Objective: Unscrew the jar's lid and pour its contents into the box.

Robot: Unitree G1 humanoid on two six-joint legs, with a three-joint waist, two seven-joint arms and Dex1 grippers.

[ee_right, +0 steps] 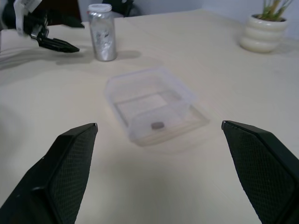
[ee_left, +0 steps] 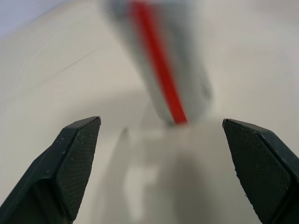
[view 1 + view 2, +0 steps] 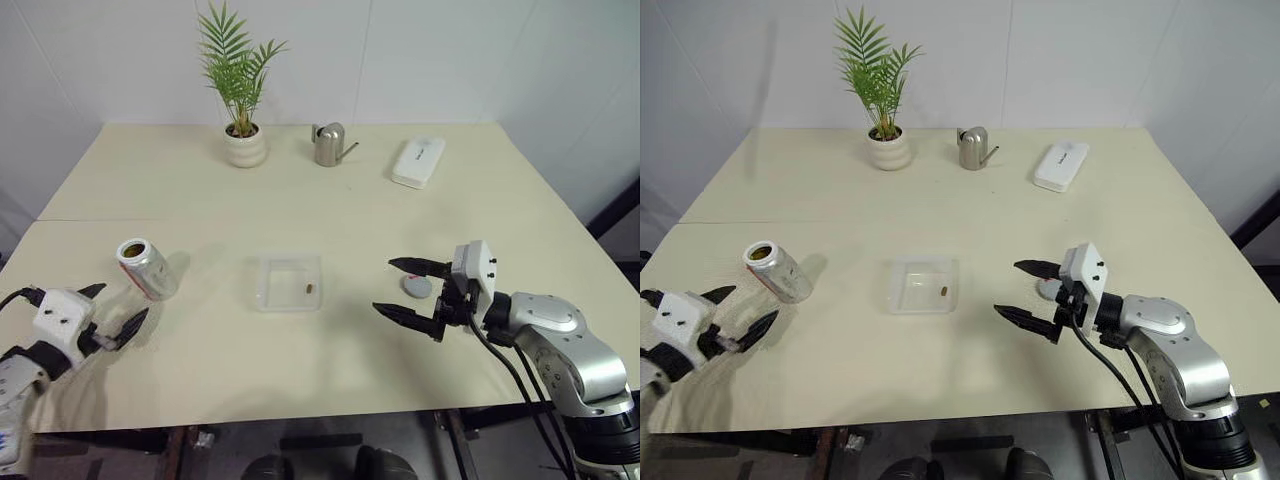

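Left hand [image 3: 112, 307] hovers low over the surface [image 3: 330, 215] with its two black fingers spread wide, holding nothing; the jar [image 3: 147, 268] stands just beyond its fingertips, clear of them, its open mouth showing. Right hand [image 3: 412, 289] also has its fingers spread and empty, pointing toward the box [image 3: 289, 283], which sits on the surface between the two hands, closer to the right one. A single small brown pellet [image 3: 310, 288] lies on the floor of the box. Tucked just behind the right hand's fingers, the grey lid [image 3: 417, 286] rests flat on the surface, not touched.
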